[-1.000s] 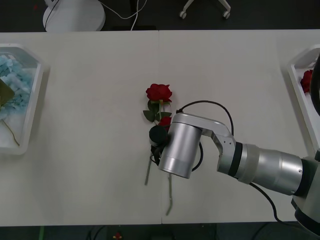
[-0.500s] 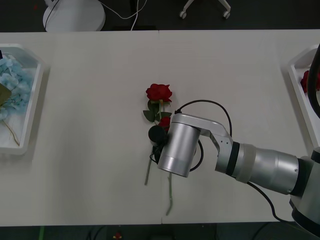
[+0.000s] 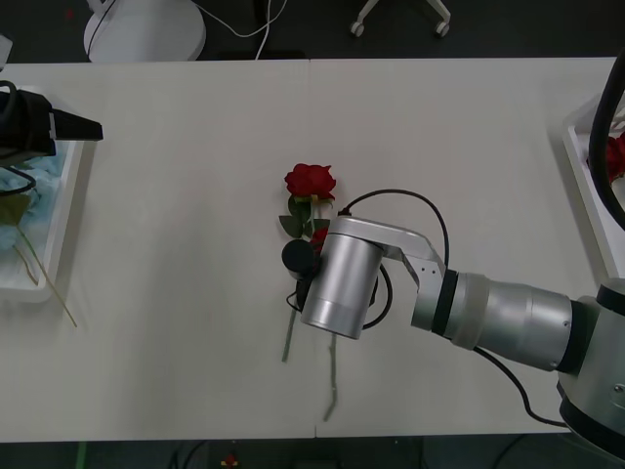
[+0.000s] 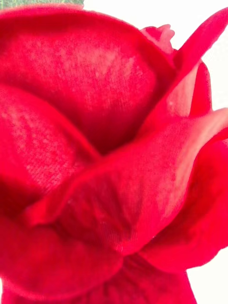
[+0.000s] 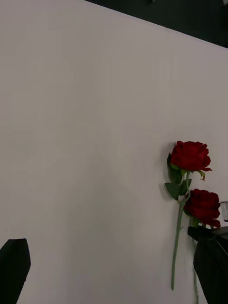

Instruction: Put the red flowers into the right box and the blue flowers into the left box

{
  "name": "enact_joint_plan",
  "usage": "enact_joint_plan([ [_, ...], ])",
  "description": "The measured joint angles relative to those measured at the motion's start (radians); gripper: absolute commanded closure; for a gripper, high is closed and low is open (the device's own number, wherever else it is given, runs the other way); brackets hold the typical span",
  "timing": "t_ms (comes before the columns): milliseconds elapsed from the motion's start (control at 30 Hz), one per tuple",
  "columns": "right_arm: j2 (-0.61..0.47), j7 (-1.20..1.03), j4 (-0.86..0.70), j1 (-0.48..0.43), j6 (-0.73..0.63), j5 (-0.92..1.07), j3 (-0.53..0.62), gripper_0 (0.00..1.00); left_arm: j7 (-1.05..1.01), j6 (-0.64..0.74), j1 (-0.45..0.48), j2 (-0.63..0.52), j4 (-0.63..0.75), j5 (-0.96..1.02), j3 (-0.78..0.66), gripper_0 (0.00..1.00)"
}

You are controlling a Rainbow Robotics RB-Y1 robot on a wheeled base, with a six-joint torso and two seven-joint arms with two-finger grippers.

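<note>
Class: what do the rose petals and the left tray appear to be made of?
Red roses: petals look like woven fabric, matte; a fine cloth weave shows up close. Left box: probably moulded white plastic, judging by its smooth surface and rounded rim.

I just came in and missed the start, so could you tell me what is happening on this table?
The robot is sorting artificial flowers. Its right pincer is down over two red roses lying mid-table: one rose lies clear, while the second rose is right at the pincer. The left pincer hangs open over the left box, which holds blue flowers. The right box holds a red bloom.
</note>
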State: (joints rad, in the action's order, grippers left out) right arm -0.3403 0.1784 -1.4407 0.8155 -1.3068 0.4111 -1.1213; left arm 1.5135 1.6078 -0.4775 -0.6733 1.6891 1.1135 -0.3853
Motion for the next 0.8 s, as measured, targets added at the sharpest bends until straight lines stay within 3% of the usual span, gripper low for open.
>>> enact_joint_plan([
  [233, -0.008, 0.001, 0.014, 0.024, 0.000, 0.066, 0.010, 1.00, 0.017, -0.077, 0.048, 0.000, 0.000, 0.088, 0.047, 0.00],
  [367, -0.047, 0.117, 0.014, 0.041, -0.002, 0.130, 0.065, 1.00, 0.159, -0.143, 0.111, 0.002, 0.000, 0.144, 0.076, 0.00],
  [567, -0.169, 0.357, 0.006, 0.048, -0.074, 0.288, 0.290, 1.00, 0.490, -0.191, 0.191, 0.038, 0.000, 0.166, 0.086, 0.00],
  [800, -0.317, 0.646, -0.015, 0.048, -0.186, 0.353, 0.607, 1.00, 0.525, -0.268, 0.231, 0.086, 0.000, 0.175, 0.116, 0.00],
])
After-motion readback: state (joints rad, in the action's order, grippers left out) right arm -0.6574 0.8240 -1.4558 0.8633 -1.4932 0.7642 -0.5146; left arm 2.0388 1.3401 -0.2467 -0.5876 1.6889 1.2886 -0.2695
